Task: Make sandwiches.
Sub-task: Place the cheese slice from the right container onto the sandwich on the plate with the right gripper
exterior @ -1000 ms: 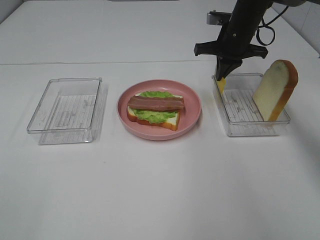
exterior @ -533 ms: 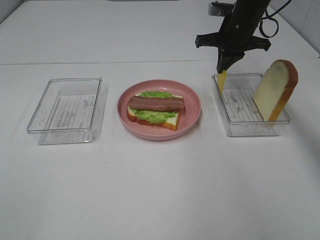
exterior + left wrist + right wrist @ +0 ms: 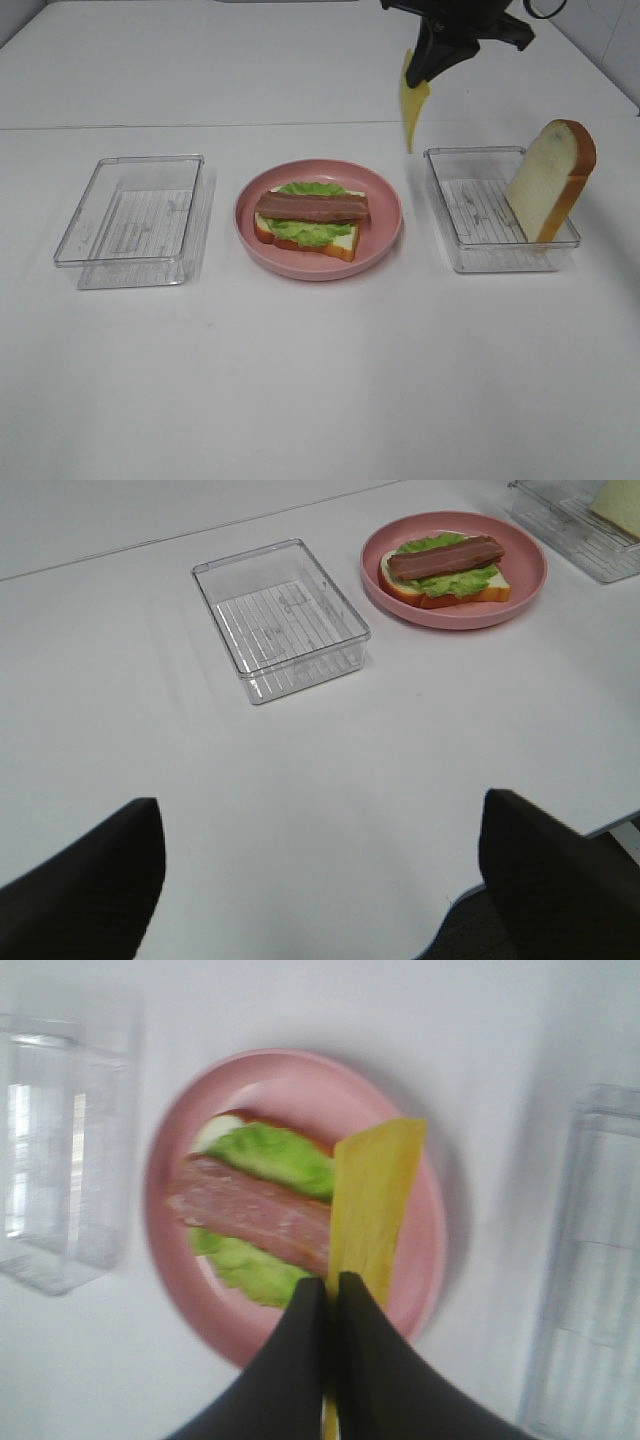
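My right jaws are clamped on the cheese (image 3: 413, 105) by one edge; it looks thin, limp and light, and dangles. Left jaws gape empty.

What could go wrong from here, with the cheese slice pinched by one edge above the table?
1. The right claw pinches the cheese slice only by one edge, so it hangs limp; it might slip or swing in transit.
2. Dangling, it may land folded or off-centre on the bacon rather than flat.
3. The bread slice stands tilted against the right tray's rim; it could topple when grasped.
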